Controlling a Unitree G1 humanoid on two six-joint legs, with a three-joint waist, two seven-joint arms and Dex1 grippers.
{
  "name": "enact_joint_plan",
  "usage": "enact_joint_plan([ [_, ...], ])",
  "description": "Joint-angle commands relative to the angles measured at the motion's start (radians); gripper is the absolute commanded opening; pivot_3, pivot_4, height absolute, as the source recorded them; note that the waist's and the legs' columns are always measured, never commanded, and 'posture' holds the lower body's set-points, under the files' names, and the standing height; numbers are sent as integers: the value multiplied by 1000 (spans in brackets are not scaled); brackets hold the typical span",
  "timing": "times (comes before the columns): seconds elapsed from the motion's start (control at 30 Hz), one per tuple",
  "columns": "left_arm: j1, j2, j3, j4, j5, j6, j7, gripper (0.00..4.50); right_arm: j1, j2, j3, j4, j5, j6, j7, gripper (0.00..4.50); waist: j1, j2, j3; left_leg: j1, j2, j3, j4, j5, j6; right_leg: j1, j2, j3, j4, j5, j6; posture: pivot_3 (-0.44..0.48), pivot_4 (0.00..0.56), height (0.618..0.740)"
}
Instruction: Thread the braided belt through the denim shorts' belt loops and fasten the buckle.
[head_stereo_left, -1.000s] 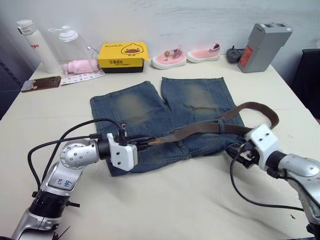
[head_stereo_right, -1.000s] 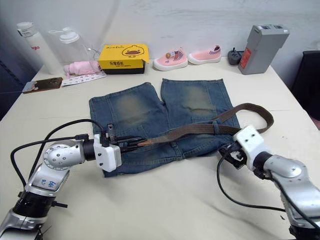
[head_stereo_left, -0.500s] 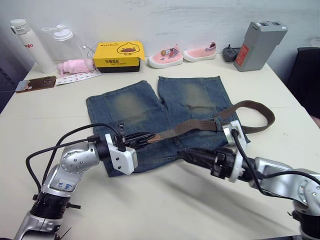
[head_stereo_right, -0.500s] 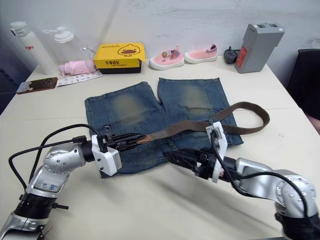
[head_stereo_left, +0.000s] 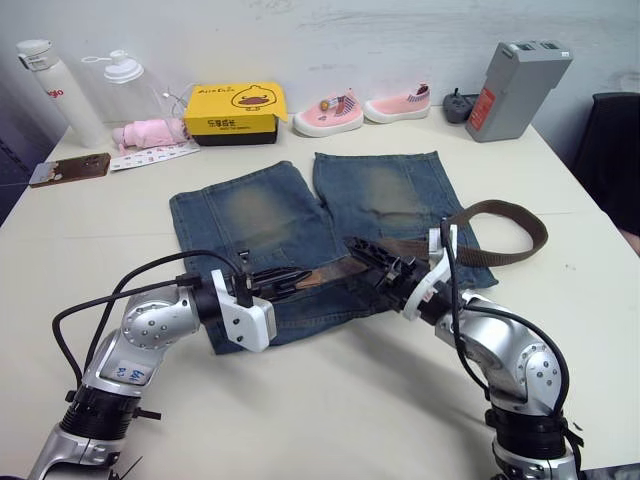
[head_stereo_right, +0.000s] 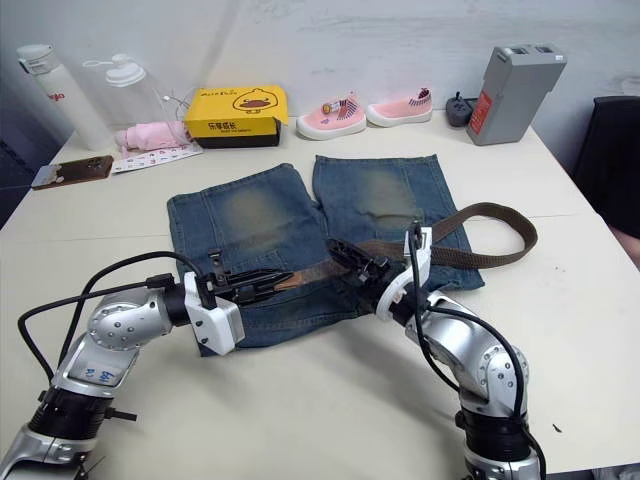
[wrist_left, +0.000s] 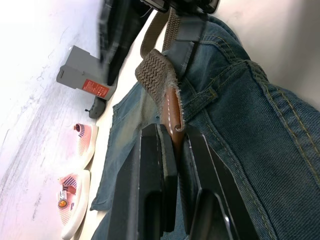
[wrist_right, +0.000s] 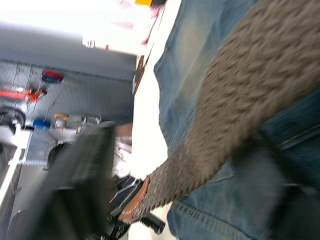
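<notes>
Now, line by line:
Shorts: denim shorts (head_stereo_left: 300, 225) spread flat on the table (head_stereo_left: 330, 400), legs pointing to the far edge, waistband on the near side.
Belt: braided belt (head_stereo_left: 500, 235) lying across the waistband, curling into a loop past the right side of the shorts.
Belt tip: smooth brown leather end (wrist_left: 172, 117) pinched between the fingers (wrist_left: 157, 170) of the left gripper (head_stereo_left: 290, 280), over the left part of the waistband.
Belt loop: blue denim strip (wrist_left: 192, 37) on the waistband beside the belt, seen in the left wrist view.
Left gripper: clamped on the belt tip, low over the denim.
Right gripper: (head_stereo_left: 375, 262) reaching across the middle of the waistband, right over the belt; fingers spread, belt running between them, not seen to clamp it.
Buckle: cannot be made out.
Far edge of table: yellow box (head_stereo_left: 235, 105), two pink shoes (head_stereo_left: 365, 108), grey battery pack (head_stereo_left: 510, 88), one white bottle, one clear bottle (head_stereo_left: 90, 85), pink cloth (head_stereo_left: 155, 132), phone (head_stereo_left: 68, 168), all well apart from the shorts.
</notes>
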Motion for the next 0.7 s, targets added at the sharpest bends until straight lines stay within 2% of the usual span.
enact_joint_plan([
  [0.03, -17, 8, 3, -33, 19, -10, 16, 0, -16, 15, -3, -42, 24, -1, 3, 1239, -8, 0, 0, 0, 0, 0, 0, 0, 0, 0, 0, 0, 0, 0, 0, 0, 150, 636],
  [0.1, -21, 8, -7, -27, 32, -5, 11, 0, -19, 22, 5, -48, 24, -3, -1, 258, -14, 0, 0, 0, 0, 0, 0, 0, 0, 0, 0, 0, 0, 0, 0, 0, 150, 636],
  [0.13, -22, 8, -11, -25, 34, -4, 8, 0, -20, 26, 8, -50, 24, -6, -4, 92, -15, 1, 0, 0, 0, 0, 0, 0, 0, 0, 0, 0, 0, 0, 0, 0, 150, 636],
  [0.27, -24, 1, -17, -23, 28, 8, 8, 0, -28, 34, 6, -49, 24, -20, -15, 92, -19, 1, -1, 0, 0, 0, 0, 0, 0, 0, 0, 0, 1, 0, 0, 0, 150, 636],
  [0.3, -25, -3, -18, -24, 17, 18, 6, 863, -31, 32, 4, -47, 24, -24, -17, 0, -20, 1, -1, 0, 0, 0, 0, 0, 0, 0, 0, 0, 1, 0, 0, 0, 150, 636],
  [0.33, -25, -5, -17, -27, 0, 28, 1, 1109, -33, 28, 0, -45, 24, -28, -15, 0, -21, 1, -1, 0, 0, 0, 0, 0, 0, -1, 0, 0, 1, 0, 0, 0, 150, 636],
  [0.43, -7, -5, -13, -48, -54, 129, -25, 2465, -45, 4, -40, -31, 24, -57, 7, 0, -21, 1, -1, 0, 0, 0, 0, 0, 0, -1, 0, 0, 1, 0, 0, 0, 150, 636],
  [0.5, 22, -12, 10, -98, -158, 268, -39, 3361, -57, -40, -88, -9, 13, -76, 55, 0, -21, 1, -1, 0, 0, 0, 0, 0, 0, 0, 0, -1, 1, 0, 0, 0, 150, 636],
  [0.6, 81, -1, 67, -190, -362, 506, -63, 3361, -47, -106, -141, 41, -10, -77, 127, 0, -25, 1, -1, 0, -2, -1, 0, 0, 1, 0, 0, -1, 1, 0, 0, 0, 150, 636],
  [0.7, 149, 31, 127, -249, -490, 658, -85, 3361, -29, -160, -178, 104, -49, -71, 192, 0, -35, 1, -1, 1, -2, -2, -1, 0, 1, 0, 0, -1, 1, 0, 0, 0, 150, 636],
])
